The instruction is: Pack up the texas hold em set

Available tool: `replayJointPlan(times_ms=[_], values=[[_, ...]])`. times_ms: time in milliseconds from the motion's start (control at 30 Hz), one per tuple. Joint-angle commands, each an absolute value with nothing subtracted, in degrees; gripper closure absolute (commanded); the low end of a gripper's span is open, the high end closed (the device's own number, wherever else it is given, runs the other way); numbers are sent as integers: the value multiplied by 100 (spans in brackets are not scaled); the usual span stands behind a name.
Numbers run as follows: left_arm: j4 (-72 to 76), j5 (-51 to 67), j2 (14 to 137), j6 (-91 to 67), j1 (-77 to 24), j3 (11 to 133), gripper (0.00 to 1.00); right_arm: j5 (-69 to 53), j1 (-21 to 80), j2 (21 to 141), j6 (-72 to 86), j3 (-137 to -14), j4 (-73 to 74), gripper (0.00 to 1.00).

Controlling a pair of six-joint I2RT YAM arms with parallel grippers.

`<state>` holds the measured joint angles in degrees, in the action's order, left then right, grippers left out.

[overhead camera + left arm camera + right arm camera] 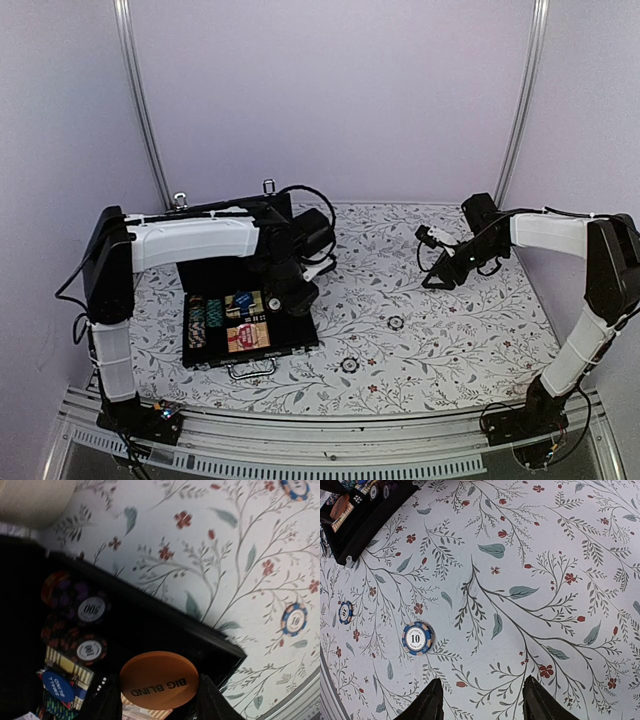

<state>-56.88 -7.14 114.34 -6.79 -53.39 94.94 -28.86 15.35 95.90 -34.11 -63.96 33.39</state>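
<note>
The black case (292, 348) lies open at the left, lid up behind, metal handle (252, 368) at the front. Inside are striped chip rows (204, 324) and card decks (247, 335). My left gripper (287, 297) hovers over the case's right end, shut on an orange "BIG BLIND" button (159, 680). Below it in the left wrist view are chip stacks (93, 609) and a blue button (57, 686). My right gripper (482, 705) is open and empty above the cloth. A blue "10" chip (416, 638) lies left of its fingers.
Two loose chips (396, 322) (349, 365) lie on the floral cloth right of the case. They also show in the left wrist view (294, 619) (295, 487). A second chip (345, 612) and the case corner (365, 517) sit at the left of the right wrist view.
</note>
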Motion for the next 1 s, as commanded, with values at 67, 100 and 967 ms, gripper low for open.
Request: replayJointPlan(times_ms=[67,100,967], values=[[-5548,-815,10462,-1075,-4842,8041,55,-3042,1541,9684,-3426,-6484,3422,52],[-5526,-801,10384,-1111,-4795,7891,55,-3059,1538,9697,-3415,-6493,3434,52],[-5620,-724,10079,-1179,-4420,7147,37,-3123,1601,9817,-3390,-6548,3507,52]])
